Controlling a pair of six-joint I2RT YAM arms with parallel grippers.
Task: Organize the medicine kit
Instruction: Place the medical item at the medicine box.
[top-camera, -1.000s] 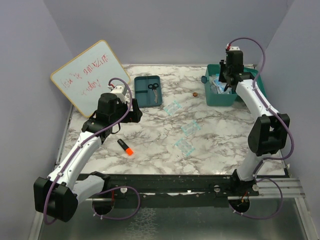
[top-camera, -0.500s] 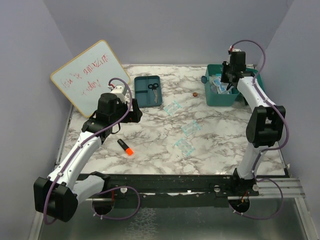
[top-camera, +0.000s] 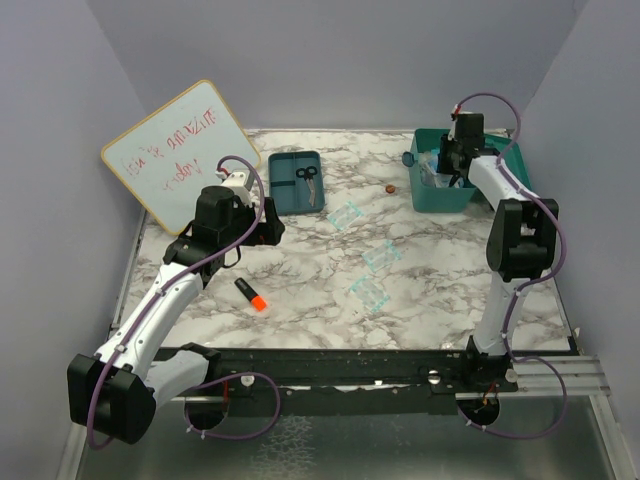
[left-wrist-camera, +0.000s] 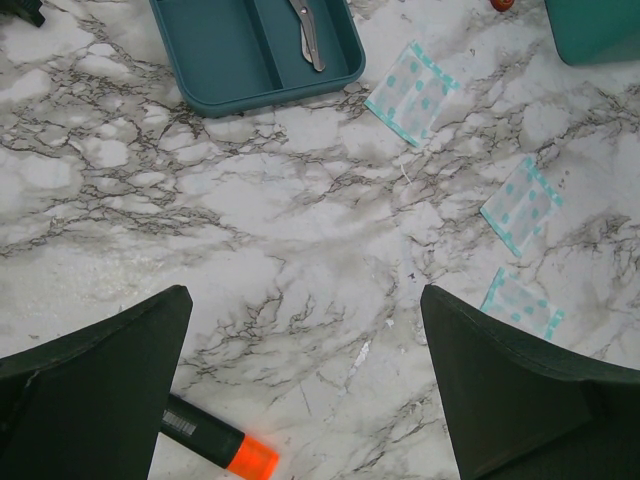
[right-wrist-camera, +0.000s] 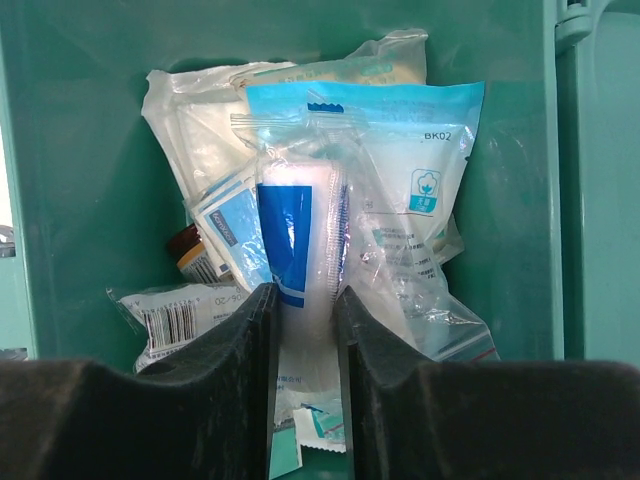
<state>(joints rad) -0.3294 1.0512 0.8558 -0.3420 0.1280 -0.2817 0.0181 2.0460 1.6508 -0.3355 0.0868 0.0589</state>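
So, overhead cam, kit: the medicine kit (top-camera: 445, 195) sits open at the far right of the bench (top-camera: 310, 270), with a small brown round piece close by its left side.
Overhead cam, right arm: it reaches way out, and the right gripper (top-camera: 456, 165) is dipped down inside the kit. Can't tell how its jaws stand from up here.
Overhead cam, left arm: the left gripper (top-camera: 270, 225) hangs over the left half of the bench, near the divided tray (top-camera: 290, 195).
Overhead cam, loose stuff: scissors (top-camera: 310, 177) lie in the tray. A marker (top-camera: 251, 294) lies beside the left arm, and three plaster packets (top-camera: 380, 255) run in a diagonal row mid-bench. A whiteboard (top-camera: 180, 150) with red scribble leans at the far left.
Left wrist cam, gripper: the fingers stand wide apart with only bare marble between them, so it's holding nothing.
Left wrist cam, below: the marker is black with an orange cap, and its black end is hidden behind one finger. The tray with the scissors is up top, the packets are off to the right, and a corner of the kit peeks in.
Right wrist cam, gripper: it's clamped on a wrapped roll (right-wrist-camera: 300, 230), white with a blue band and in clear plastic, standing upright between the pads.
Right wrist cam, kit contents: behind the roll is a blue-topped pouch (right-wrist-camera: 400, 150). A barcode packet (right-wrist-camera: 165, 315) and a small brown bottle (right-wrist-camera: 190, 250) are to the left. All of it is inside the kit's teal walls.
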